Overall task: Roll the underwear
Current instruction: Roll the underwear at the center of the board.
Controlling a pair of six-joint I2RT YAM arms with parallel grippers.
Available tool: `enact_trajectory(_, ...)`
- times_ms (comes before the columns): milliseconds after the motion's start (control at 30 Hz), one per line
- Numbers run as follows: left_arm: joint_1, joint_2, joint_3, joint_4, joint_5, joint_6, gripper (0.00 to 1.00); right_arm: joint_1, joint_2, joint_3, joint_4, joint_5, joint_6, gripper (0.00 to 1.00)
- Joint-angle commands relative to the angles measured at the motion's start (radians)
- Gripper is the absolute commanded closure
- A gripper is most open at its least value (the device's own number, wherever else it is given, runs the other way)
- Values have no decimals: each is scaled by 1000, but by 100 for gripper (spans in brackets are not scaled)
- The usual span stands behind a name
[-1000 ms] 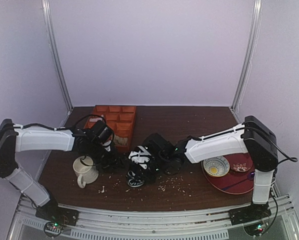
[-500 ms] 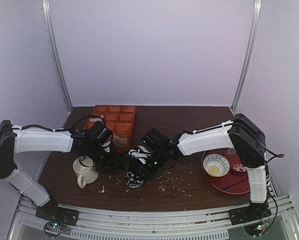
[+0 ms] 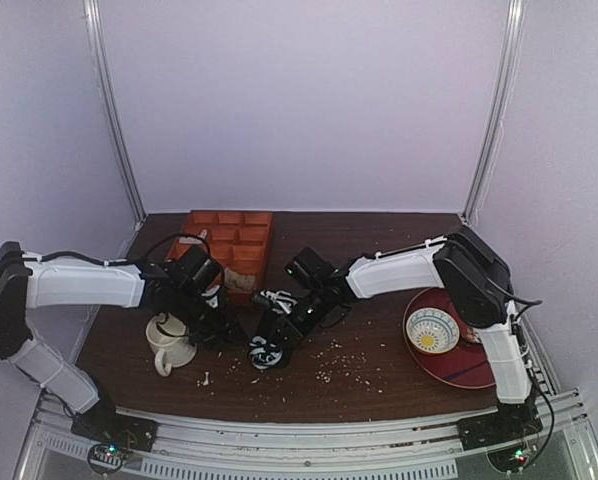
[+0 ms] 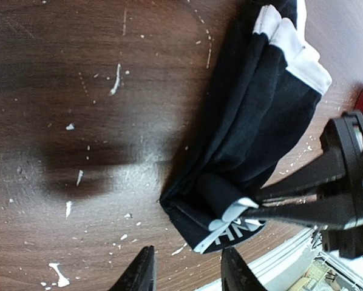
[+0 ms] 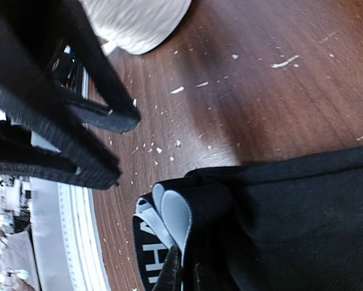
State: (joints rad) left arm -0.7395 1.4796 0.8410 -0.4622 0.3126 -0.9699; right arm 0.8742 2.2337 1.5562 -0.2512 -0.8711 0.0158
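The black underwear [image 3: 272, 325] with white edging lies folded and bunched at the table's middle. Its lettered waistband [image 4: 231, 234] points toward the front edge. My right gripper [image 3: 291, 322] is shut on a fold of white edging and black fabric at the waistband end [image 5: 187, 221], with the fingertips [image 5: 175, 273] close together. My left gripper [image 4: 187, 276] is open and empty, low over the wood just left of the underwear [image 4: 254, 121], beside the mug. I cannot tell a second pair apart in the bunch.
A white mug [image 3: 169, 340] stands just left of my left gripper [image 3: 217, 326]. An orange compartment tray [image 3: 234, 240] sits at the back left. A red plate [image 3: 469, 370] with a patterned bowl [image 3: 432, 330] is at the right. Crumbs are scattered on the wood.
My right gripper has moved left across the table with the underwear fold in it, and the bunch has shifted left and tightened. My left gripper has barely moved.
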Motion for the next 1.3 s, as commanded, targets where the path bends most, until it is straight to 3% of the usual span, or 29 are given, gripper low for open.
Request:
enact_trajectory(0,6,-32,-20,52,19,39,50,-25,40,28,-8,-64,69,100)
enact_trajectory(267,-25,-78,-60,114,3,120,50,-45,82,62,-15,-112,102,100)
enact_trajectory(567,-176,-70,-9,43,-198,240,50,-47,105,98,-39,-121,110,100)
enact_trajectory(1267,-224,-167,-149,140,-359,485,49,-51,149,170,-126,-148,93,100)
